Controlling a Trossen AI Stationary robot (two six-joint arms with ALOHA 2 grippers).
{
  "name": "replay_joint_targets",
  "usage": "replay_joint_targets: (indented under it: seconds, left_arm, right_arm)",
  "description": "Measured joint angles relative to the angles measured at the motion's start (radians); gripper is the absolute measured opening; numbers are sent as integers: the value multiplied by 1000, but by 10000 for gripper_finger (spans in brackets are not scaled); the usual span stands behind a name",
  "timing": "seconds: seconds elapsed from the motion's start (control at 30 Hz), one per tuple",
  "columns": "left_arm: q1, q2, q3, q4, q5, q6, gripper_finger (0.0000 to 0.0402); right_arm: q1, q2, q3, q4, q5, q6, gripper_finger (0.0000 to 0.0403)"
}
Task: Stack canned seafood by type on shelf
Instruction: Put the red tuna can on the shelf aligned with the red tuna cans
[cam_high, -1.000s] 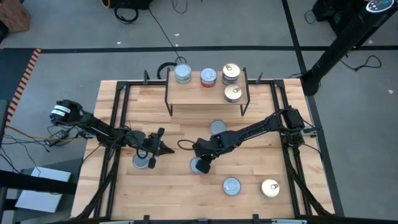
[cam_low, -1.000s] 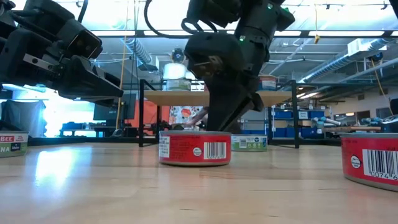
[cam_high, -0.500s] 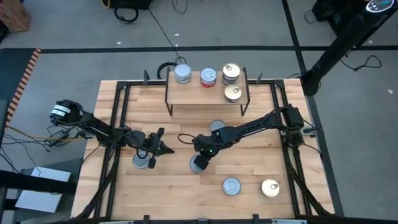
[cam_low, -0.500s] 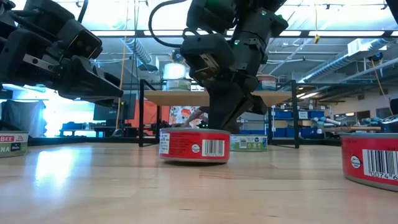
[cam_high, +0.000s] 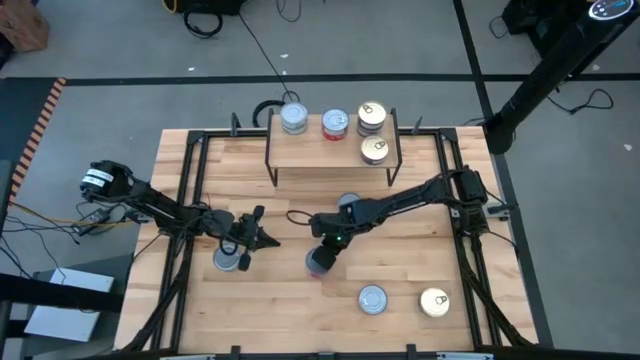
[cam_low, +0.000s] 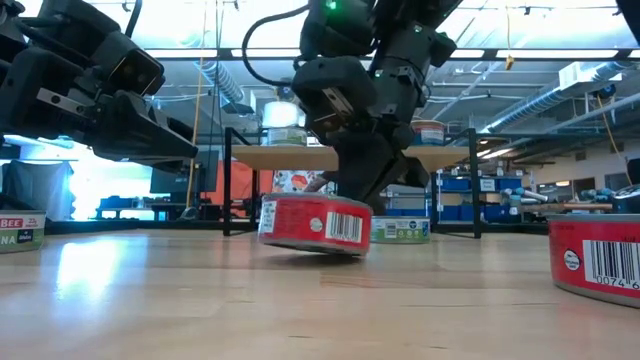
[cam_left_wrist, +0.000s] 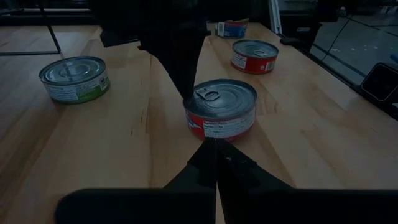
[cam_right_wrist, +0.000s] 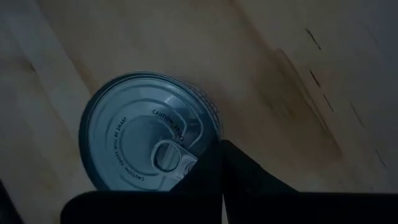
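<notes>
Right gripper (cam_high: 324, 256): over the middle of the table, fingers closed on the rim of a red-labelled tin (cam_low: 315, 223) by its pull tab; in the low view the tin tilts, one edge seemingly just off the wood, though that gap is hard to judge.
Left gripper (cam_high: 262, 239): fingers pressed together on nothing, hanging just above the table beside a tin (cam_high: 229, 260) at the left side.
Shelf (cam_high: 310, 150): at the far edge of the table, carrying a silver-topped stack (cam_high: 293, 119), a red-labelled tin (cam_high: 335, 123) and two gold-topped stacks (cam_high: 372, 117).
Loose tins: one silver-topped (cam_high: 372, 299) and one gold-topped (cam_high: 434, 302) near the front edge; another (cam_high: 349, 204) just behind the right arm.
</notes>
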Motion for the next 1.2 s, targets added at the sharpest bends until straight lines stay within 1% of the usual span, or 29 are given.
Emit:
replay_joint_targets:
  seconds: [0.4,0.63,0.87,1.03,1.1,1.2]
  left_arm:
    - [0,0,0,-1,0,0,6]
    - [0,0,0,-1,0,0,6]
    - [0,0,0,-2,0,0,6]
    - [0,0,0,-2,0,0,6]
    - [0,0,0,-2,0,0,6]
    - [0,0,0,-2,0,0,6]
  right_arm:
    - [-19,7,-5,-60,4,-13,3]
    - [-18,6,-5,-64,3,-25,4]
    - [-19,5,-3,-87,16,-30,23]
    - [-24,4,9,-194,42,-30,47]
    - [-25,4,30,-270,81,-41,59]
    - [-25,-1,77,-427,170,-66,77]
